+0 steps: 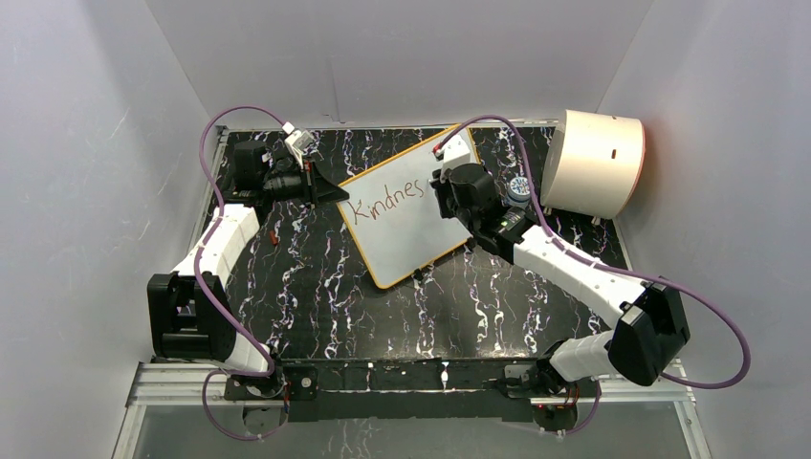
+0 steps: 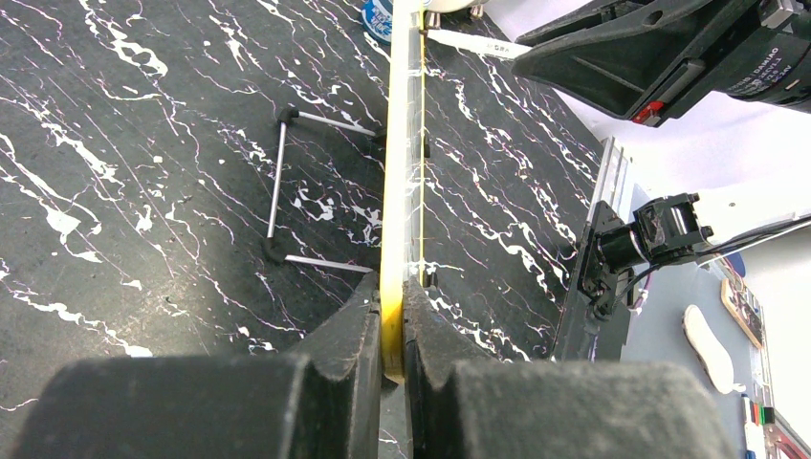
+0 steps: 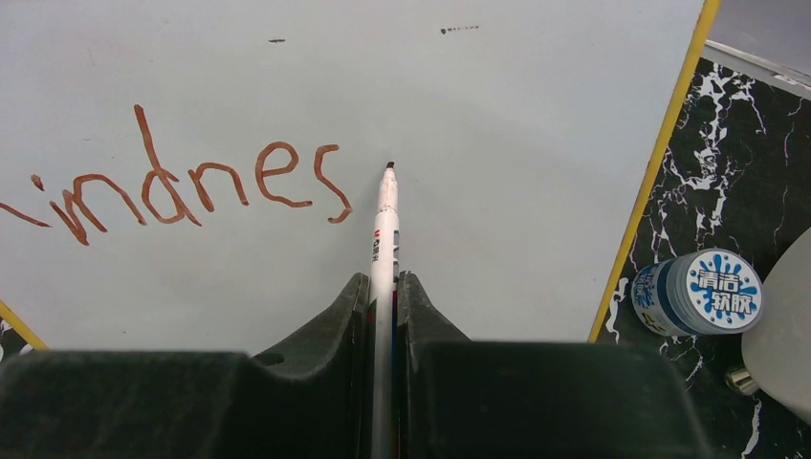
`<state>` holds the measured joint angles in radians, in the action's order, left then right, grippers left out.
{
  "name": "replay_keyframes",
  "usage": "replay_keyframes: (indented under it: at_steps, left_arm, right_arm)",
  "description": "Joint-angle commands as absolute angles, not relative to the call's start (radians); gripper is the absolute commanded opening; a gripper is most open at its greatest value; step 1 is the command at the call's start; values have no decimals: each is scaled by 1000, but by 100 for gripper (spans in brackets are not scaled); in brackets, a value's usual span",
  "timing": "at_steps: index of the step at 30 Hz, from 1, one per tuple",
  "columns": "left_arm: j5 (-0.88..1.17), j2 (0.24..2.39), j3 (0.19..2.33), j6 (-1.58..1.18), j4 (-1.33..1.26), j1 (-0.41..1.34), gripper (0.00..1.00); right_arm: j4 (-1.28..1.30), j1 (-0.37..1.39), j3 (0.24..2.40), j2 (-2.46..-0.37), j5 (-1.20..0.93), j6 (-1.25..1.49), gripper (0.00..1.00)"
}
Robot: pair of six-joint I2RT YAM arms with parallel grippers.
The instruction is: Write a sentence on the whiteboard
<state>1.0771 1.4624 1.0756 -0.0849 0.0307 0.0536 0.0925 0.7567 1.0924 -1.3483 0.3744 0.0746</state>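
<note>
Right wrist view: a white plastic marker (image 3: 385,220) is clamped by the right gripper (image 3: 383,287), tip ahead of it beside dark red lettering (image 3: 191,186) on the yellow-rimmed white whiteboard (image 3: 516,143), pinched edgewise by the left gripper (image 2: 390,296).

Left end effector (image 2: 392,306) clamped on whiteboard (image 2: 398,191) rim, arm extended forward. Right end effector (image 3: 384,292) pinching marker (image 3: 385,220), arm angled inward.

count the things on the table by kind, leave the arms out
whiteboard: 1
marker: 1
tub: 1
drum: 1
wire stand: 1
small red object: 1
total: 6
</note>
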Motion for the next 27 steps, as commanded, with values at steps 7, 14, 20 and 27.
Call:
replay_keyframes:
  at_steps: [7, 14, 20, 27]
  left_arm:
    - [1067, 1489, 1040, -5, 156, 94, 0]
    - [1066, 1489, 1040, -5, 155, 94, 0]
    - [1063, 1489, 1043, -5, 157, 94, 0]
    - [1063, 1489, 1042, -5, 157, 94, 0]
  right_arm:
    - [14, 750, 1162, -1366, 353, 66, 0]
    - [12, 750, 1169, -1372, 327, 59, 0]
    - [39, 750, 1160, -1368, 303, 57, 0]
    - [88, 750, 1138, -1356, 300, 60, 0]
